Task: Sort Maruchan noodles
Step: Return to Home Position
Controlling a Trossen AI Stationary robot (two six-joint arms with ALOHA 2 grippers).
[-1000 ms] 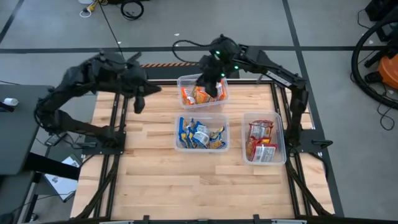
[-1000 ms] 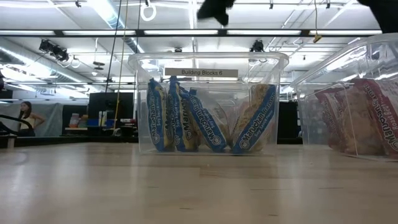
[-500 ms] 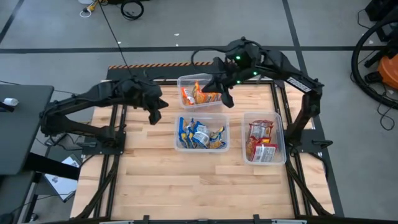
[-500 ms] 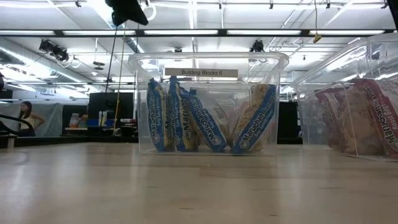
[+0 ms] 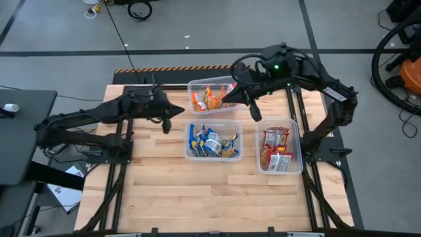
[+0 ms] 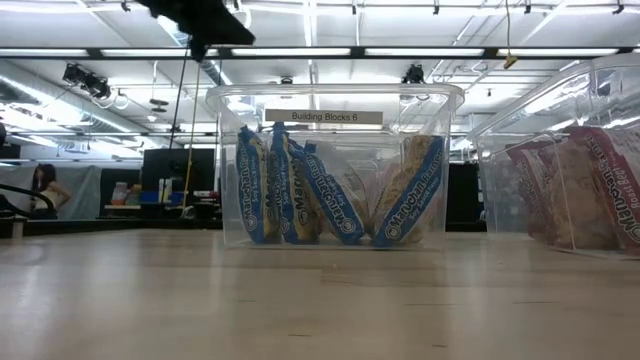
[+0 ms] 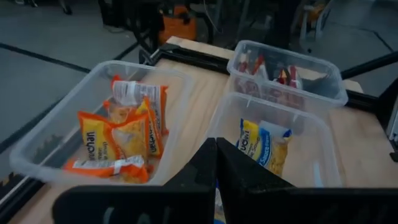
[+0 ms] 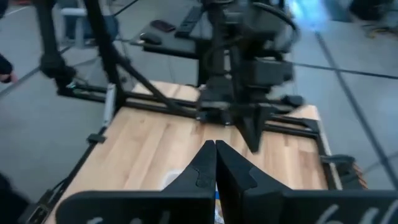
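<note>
The Maruchan noodles lie sorted in three clear tubs. Orange packets (image 5: 212, 100) fill the far tub (image 5: 195, 86), blue packets (image 5: 212, 143) the middle tub (image 5: 189, 155), and red packets (image 5: 276, 150) the right tub (image 5: 297, 141). My left gripper (image 5: 168, 122) hangs shut and empty just left of the blue tub. In the left wrist view its shut fingers (image 7: 216, 155) point between the orange packets (image 7: 118, 140) and a blue packet (image 7: 264, 143). Between the orange and red tubs, my right gripper (image 5: 254, 112) hovers high, shut and empty.
Bare wooden table (image 5: 197, 191) stretches along the near side and to the left of the tubs. The low view has the blue tub (image 6: 335, 165) straight ahead, the red tub (image 6: 580, 170) at right, and my left arm (image 6: 200, 15) overhead. A person (image 6: 42, 190) stands far behind.
My right gripper has drawn back from over the orange tub, going toward the table's right edge and upward, with nothing in it. My left gripper has come down and moved right, toward the blue tub.
</note>
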